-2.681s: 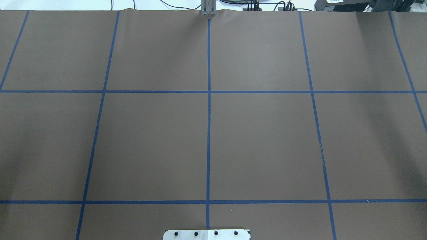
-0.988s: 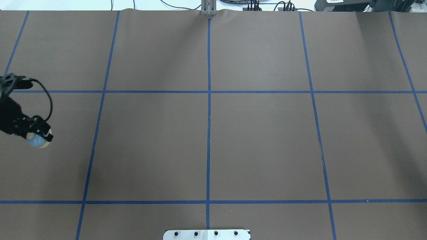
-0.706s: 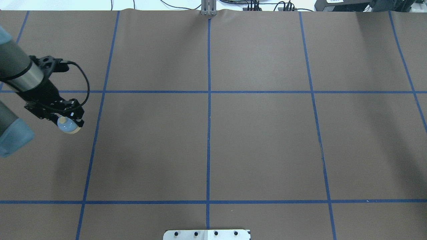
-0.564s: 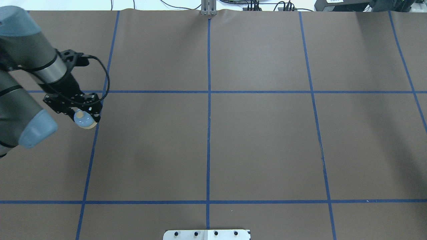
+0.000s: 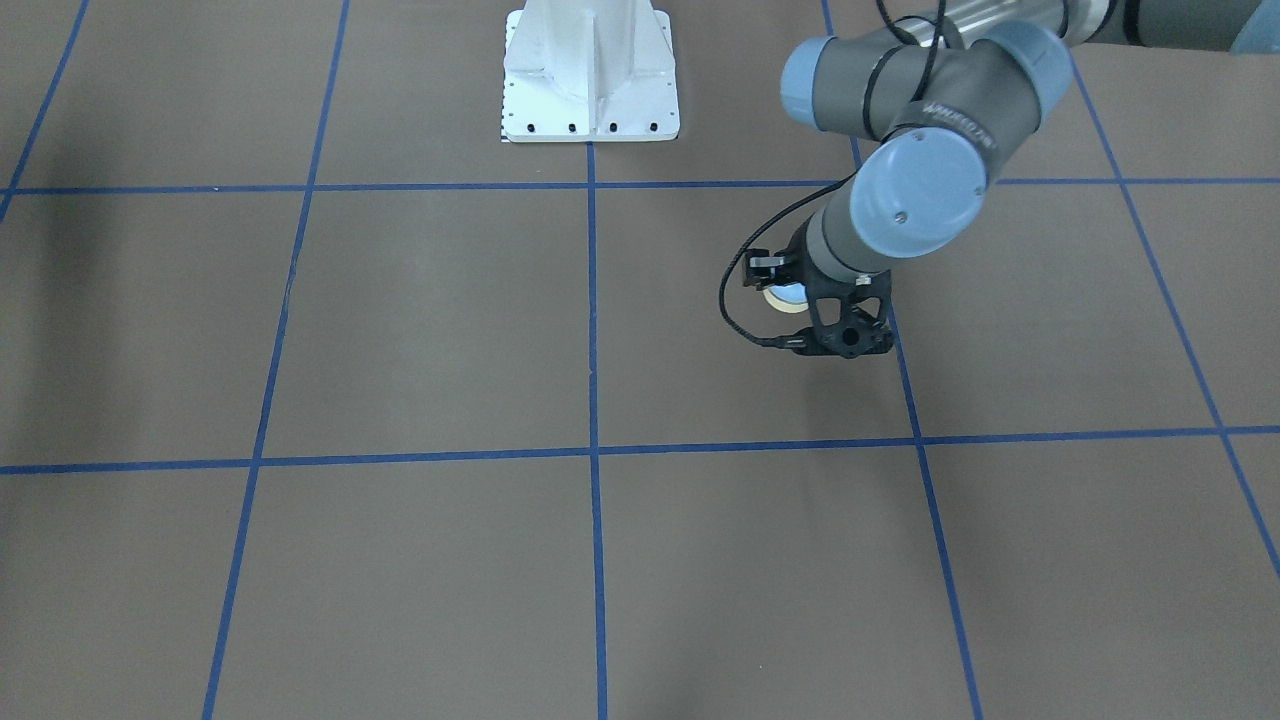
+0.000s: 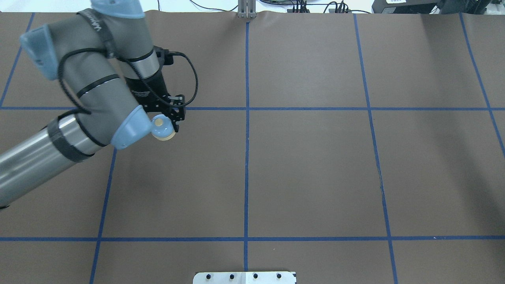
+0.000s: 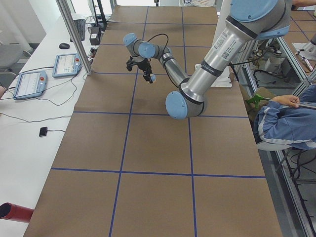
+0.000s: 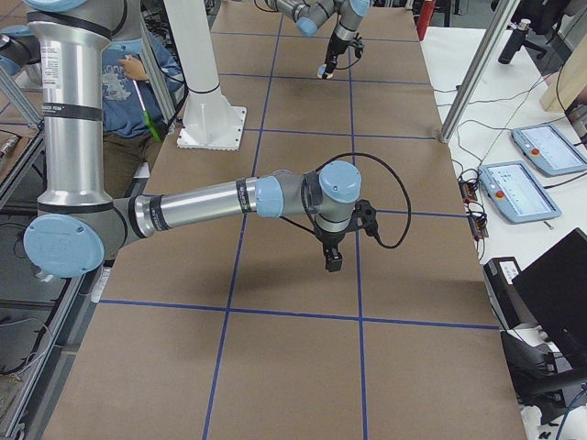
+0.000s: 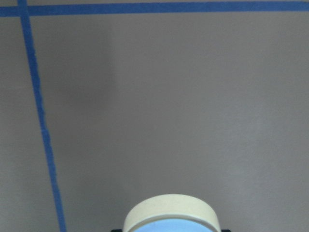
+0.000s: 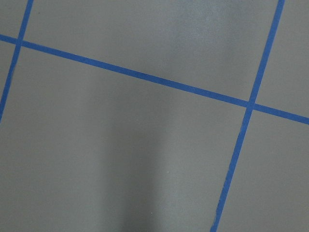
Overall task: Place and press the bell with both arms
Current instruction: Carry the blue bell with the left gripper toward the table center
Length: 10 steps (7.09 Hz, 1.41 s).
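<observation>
My left arm [image 6: 98, 98] reaches in from the left. Its gripper [image 6: 170, 121] is shut on the bell [image 6: 162, 129], a small light-blue dome with a cream base and button, held a little above the brown table left of the centre line. The bell also shows in the front view [image 5: 787, 297] under the left gripper [image 5: 782, 283], and its cream base fills the bottom of the left wrist view [image 9: 171, 212]. My right gripper [image 8: 331, 263] shows only in the exterior right view, raised above the table. I cannot tell whether it is open or shut.
The brown table cover carries a blue tape grid [image 6: 247, 157]. The white pedestal base [image 5: 590, 75] stands at the robot's side of the table. A seated operator [image 7: 286, 123] is beside the table. Control pendants [image 8: 518, 188] and metal posts [image 7: 74, 34] stand along the far edge.
My left arm has come in from the left edge with the bell in its gripper and moved right and a little away from me, toward the centre line.
</observation>
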Each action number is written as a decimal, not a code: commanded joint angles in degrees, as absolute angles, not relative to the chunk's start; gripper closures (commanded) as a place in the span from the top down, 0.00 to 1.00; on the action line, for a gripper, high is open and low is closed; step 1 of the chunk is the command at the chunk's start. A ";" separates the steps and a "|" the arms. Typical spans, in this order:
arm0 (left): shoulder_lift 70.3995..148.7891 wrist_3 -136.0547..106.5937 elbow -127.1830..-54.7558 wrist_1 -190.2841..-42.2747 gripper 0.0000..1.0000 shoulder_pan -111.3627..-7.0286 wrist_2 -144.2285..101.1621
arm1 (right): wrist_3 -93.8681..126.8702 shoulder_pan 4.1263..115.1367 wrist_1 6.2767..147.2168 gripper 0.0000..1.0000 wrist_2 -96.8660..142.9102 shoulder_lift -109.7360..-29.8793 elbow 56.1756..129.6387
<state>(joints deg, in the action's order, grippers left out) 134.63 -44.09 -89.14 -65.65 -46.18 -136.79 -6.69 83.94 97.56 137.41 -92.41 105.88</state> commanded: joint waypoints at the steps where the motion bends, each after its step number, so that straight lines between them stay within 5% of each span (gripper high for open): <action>1: 147.35 -45.87 -71.18 -72.80 0.00 -42.39 -136.85 | -6.68 83.76 97.56 1.00 137.37 -92.37 105.65; 4: 149.85 -61.39 -56.03 -92.56 0.00 -39.65 -137.02 | -6.68 83.67 97.56 1.00 137.46 -92.46 105.73; 7: 153.28 -66.61 -52.39 -94.13 0.02 -37.80 -136.93 | -6.59 83.58 97.56 1.00 137.64 -92.46 105.73; 10: 153.81 -68.54 -52.30 -94.83 0.31 -36.57 -136.85 | -6.59 83.58 97.56 1.00 137.64 -92.46 105.73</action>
